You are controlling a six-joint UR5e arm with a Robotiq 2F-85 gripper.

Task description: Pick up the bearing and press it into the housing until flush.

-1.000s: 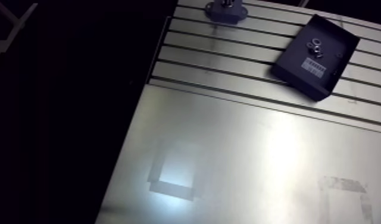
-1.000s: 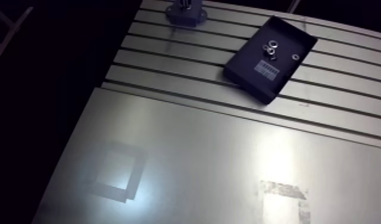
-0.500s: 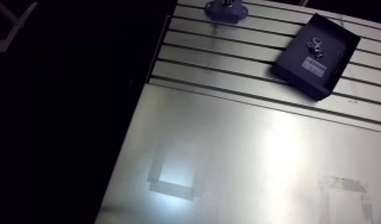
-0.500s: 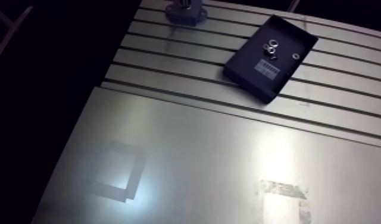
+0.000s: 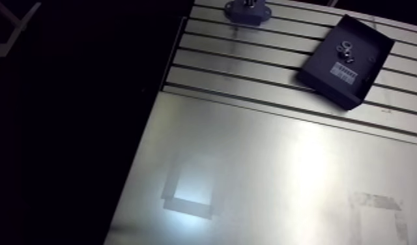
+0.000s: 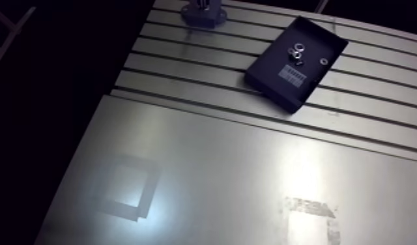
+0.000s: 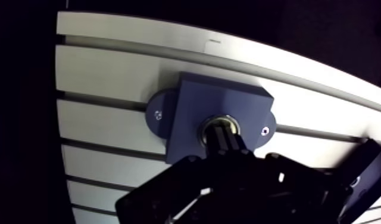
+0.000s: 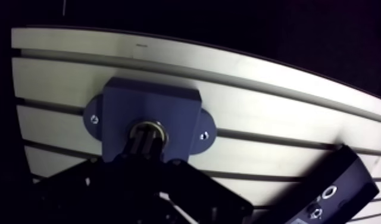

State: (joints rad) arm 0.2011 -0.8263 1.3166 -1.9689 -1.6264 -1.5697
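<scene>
Bearing [image 7: 218,120] sits in the bore of the blue housing [image 7: 193,101], seemingly near flush. Gripper [image 7: 224,134] fingers look drawn together, gripping nothing, tips on the bearing. We judge it small, rigid, smooth steel: slippery, best taken across the outer ring and pushed squarely. Wrist view shows the seating. Arm view shows only the housing at the far table [image 5: 250,72] edge, plus the black tray [image 5: 328,81] of small metal parts.

Dim light, bright glare patches on the table [image 5: 309,163], blackness around.
</scene>
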